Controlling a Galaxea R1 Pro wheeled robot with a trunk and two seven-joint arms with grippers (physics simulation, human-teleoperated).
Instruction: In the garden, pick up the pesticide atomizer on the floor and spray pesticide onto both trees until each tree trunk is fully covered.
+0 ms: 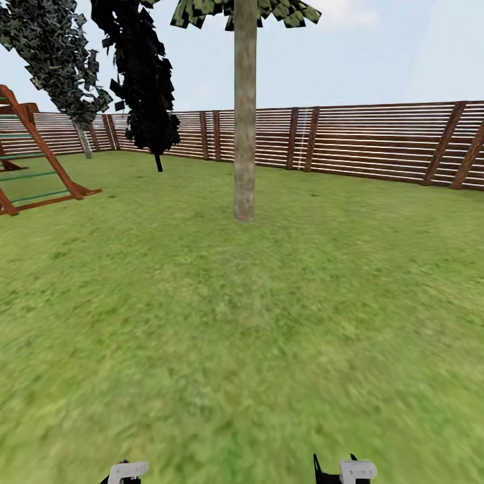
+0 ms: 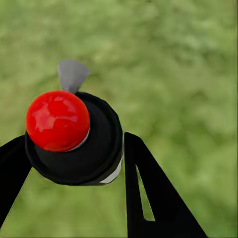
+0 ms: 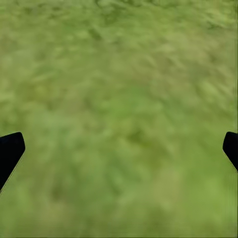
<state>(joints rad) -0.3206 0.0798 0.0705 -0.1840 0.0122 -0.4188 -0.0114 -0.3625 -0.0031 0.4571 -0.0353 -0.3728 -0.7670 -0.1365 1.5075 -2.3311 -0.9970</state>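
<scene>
While clamped between black fingers (image 2: 148, 188) of left gripper (image 2: 74, 163), pesticide atomizer (image 2: 74, 141) shows red round cap, black body, grey nozzle tip, lawn (image 2: 188, 74) beneath. Right gripper (image 3: 119, 148) spread wide, holds nothing, grass below. Ahead on lawn: pale mottled tree trunk (image 1: 245, 114), upright, well apart from robot. Second tree (image 1: 64, 60) far left near brown slat fence (image 1: 376, 141). Black conifer (image 1: 144, 74) between them. Wooden climbing frame (image 1: 33, 161) at left edge.

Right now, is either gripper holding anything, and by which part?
The left gripper holds the atomizer by its black body, below the red cap. The right gripper is open over grass, empty.
</scene>
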